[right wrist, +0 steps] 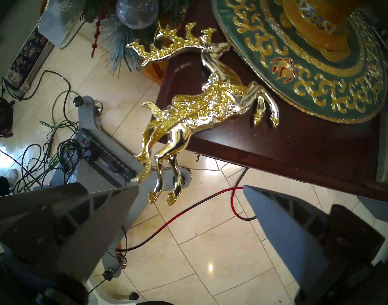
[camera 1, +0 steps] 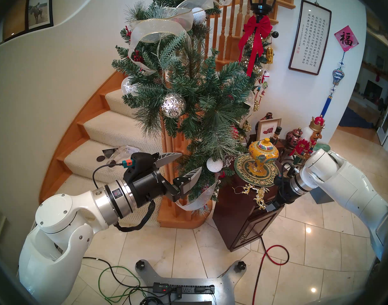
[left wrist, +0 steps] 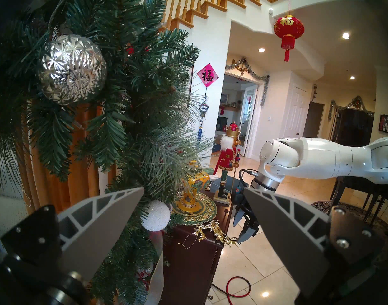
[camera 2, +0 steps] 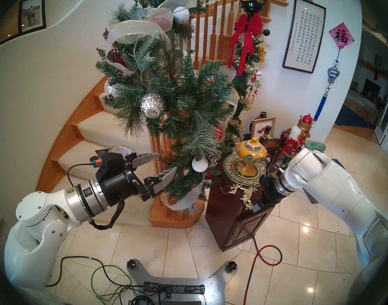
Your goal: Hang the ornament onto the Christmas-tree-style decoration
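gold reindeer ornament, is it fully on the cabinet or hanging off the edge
Partly hanging off. The shiny gold reindeer ornament lies flat on the dark wooden cabinet, hind legs past its edge over the floor; nothing holds it.

Gold ornament (camera 2: 247, 195) on cabinet (camera 2: 239, 223); left hand (camera 2: 164, 163) spread wide.

Right gripper (right wrist: 190, 189) hangs wide open over bare tile off the cabinet (right wrist: 287, 148) corner; nothing between its fingers. Gold reindeer ornament (right wrist: 201, 108) overhangs that corner, hind legs in free air just beyond the fingertips. Green-gold mat (right wrist: 320, 82) and yellow vase (camera 1: 263, 157) crowd the cabinet top behind it. Left gripper (camera 1: 188, 162) is open, its lower finger in free air in front of the garland (camera 1: 201, 95); white ball (camera 1: 214, 164) and silver ball (camera 1: 173, 105) near.
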